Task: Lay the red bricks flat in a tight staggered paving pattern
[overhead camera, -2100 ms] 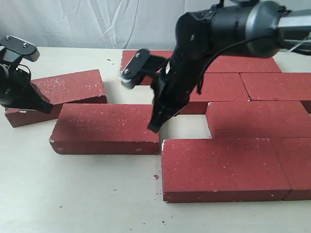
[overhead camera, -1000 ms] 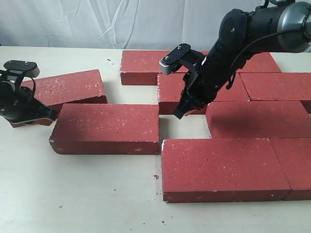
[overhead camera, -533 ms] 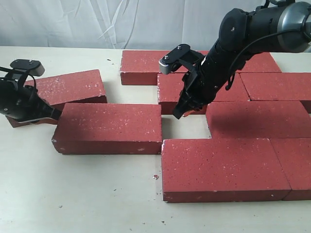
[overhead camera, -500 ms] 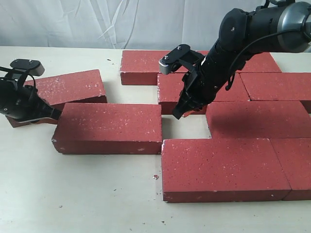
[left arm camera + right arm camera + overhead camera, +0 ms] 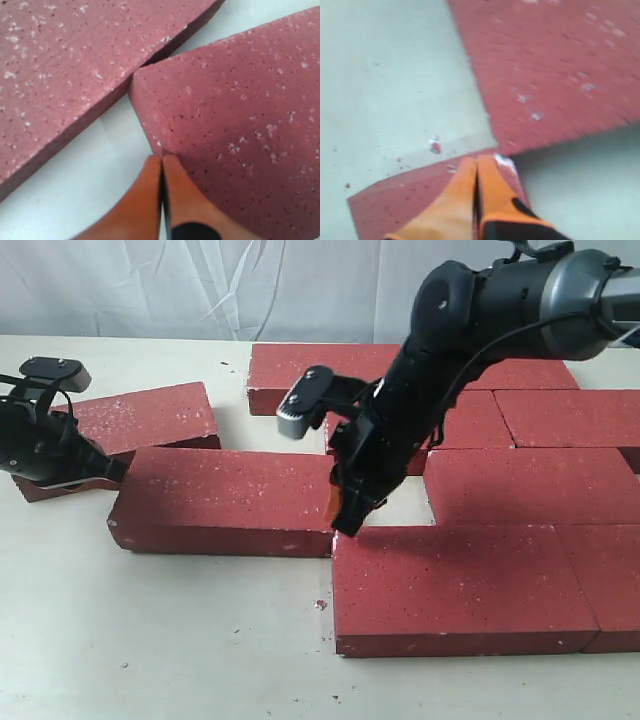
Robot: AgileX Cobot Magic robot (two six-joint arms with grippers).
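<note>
Several red bricks lie flat in staggered rows at the right, among them the front brick and a third-row brick. A loose brick lies left of them, its right end close to the front brick's corner. Another loose brick sits angled behind it. My left gripper is shut and empty, its tips against the loose brick's left end; the angled brick is beside it. My right gripper is shut and empty, its tips at the front brick's back left corner, next to the loose brick.
A bare gap of table shows between the loose brick and the third-row brick. Small red crumbs lie on the pale table. A white cloth backdrop hangs behind.
The loose brick has slid a little to the right with my left gripper against its end. My right gripper has dropped from the second-row brick down to the front brick's corner.
</note>
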